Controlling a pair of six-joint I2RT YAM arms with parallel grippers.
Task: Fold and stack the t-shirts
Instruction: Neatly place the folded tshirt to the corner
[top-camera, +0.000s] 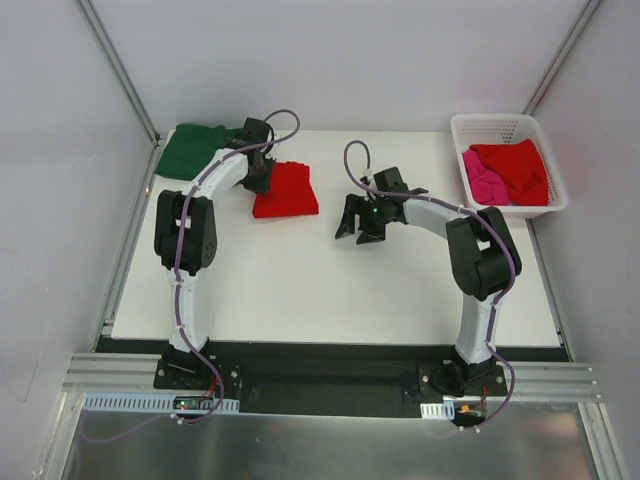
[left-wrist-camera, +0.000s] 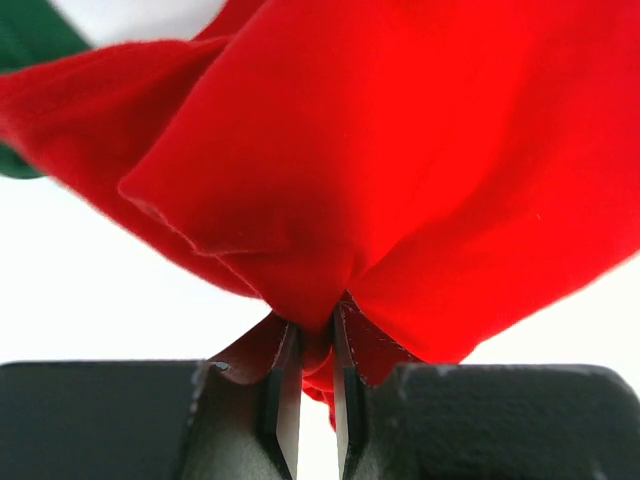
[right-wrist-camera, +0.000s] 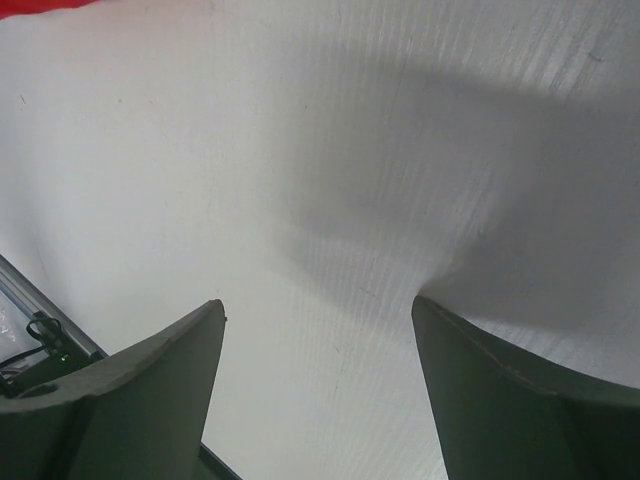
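Where the white table fills the middle of the top view, a red t-shirt lies left of centre in the upper half of the frame, folded into a rough square. The left hand sits at the upper left edge of that square, its arm reaching up from the lower left of the picture. In the left wrist view the two dark fingers stand nearly together at the bottom centre, with a pinch of red cloth clamped between them. From that pinch the cloth rises and spreads in broad folds across most of the frame.

A green t-shirt lies flat at the upper left corner of the table, just beyond the left arm. It is near the red one, but the arm covers the space between them, so I cannot tell whether they touch. A sliver of green also shows at the upper left of the left wrist view.

The right hand hangs over bare table just right of centre in the top view, apart from the red t-shirt. Its fingers are spread wide and nothing is between them. In the right wrist view only white table and the hand's own shadow show between the two fingers, with a thin strip of red at the top left corner.

At the upper right of the top view a white lattice basket holds a second red t-shirt and, on its left, a pink t-shirt, both crumpled.
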